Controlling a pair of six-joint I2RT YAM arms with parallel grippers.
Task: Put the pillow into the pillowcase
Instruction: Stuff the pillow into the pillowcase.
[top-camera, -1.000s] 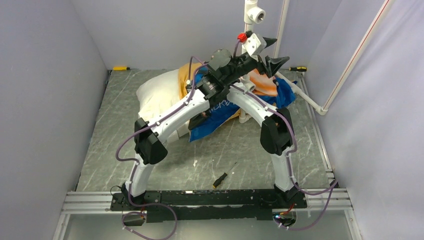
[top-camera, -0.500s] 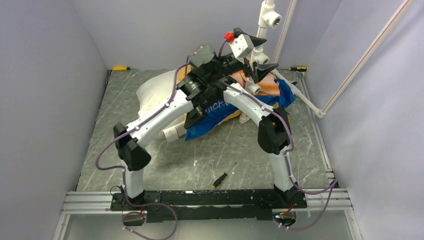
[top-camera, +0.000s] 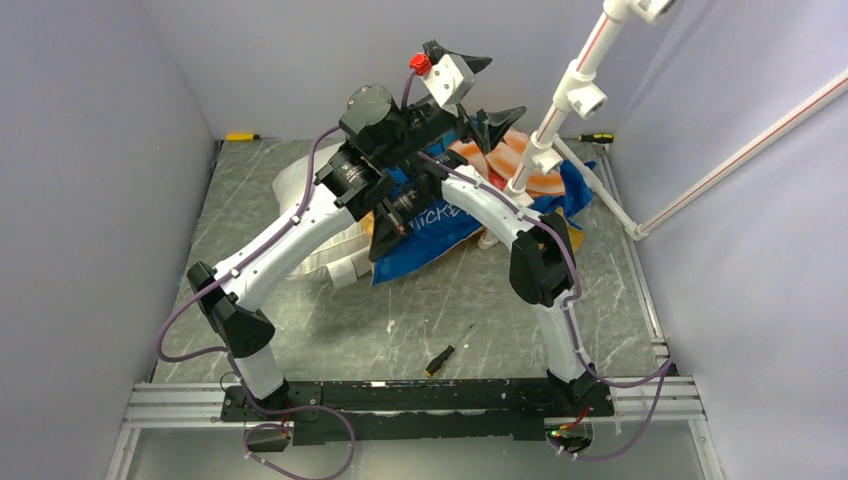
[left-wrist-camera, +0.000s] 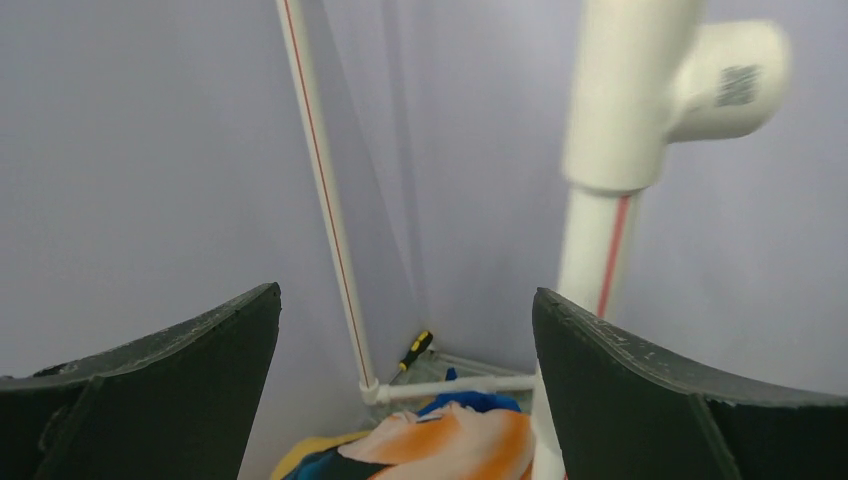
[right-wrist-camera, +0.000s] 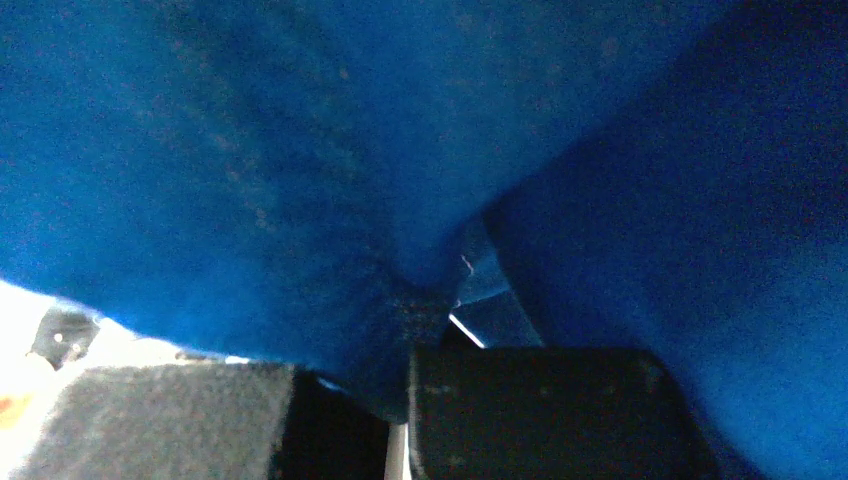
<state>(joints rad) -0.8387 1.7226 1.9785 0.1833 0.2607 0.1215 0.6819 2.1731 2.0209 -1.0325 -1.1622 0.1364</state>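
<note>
The pillow (top-camera: 298, 188) lies at the back left of the worktop (top-camera: 450, 300). Its plump white end points toward the left wall. We read its long axis as running roughly left to right. The left arm crosses over it, and its right end meets the cloth, so we cannot tell how far it extends or whether any of it is inside.

The pillowcase (top-camera: 432, 245) lies just right of the pillow and touches it. Its long axis runs diagonally from the centre of the worktop to the back right corner. The blue printed side faces up on the nearer part, and the orange side shows on the farther part.

In the right wrist view, the right claw (right-wrist-camera: 398, 400) is clenched on a fold of the blue pillowcase, with the cloth pinched between the two pads.

The left claw (top-camera: 488, 90) is raised above the orange part of the case. It is released, and its fingers (left-wrist-camera: 180, 370) are spread wide with nothing between them.

A white pipe frame (top-camera: 560, 110) marked with a red line rises beside the far end of the case. A small screwdriver (top-camera: 440, 358) lies on the worktop near the arm bases, well apart from the cloth.
</note>
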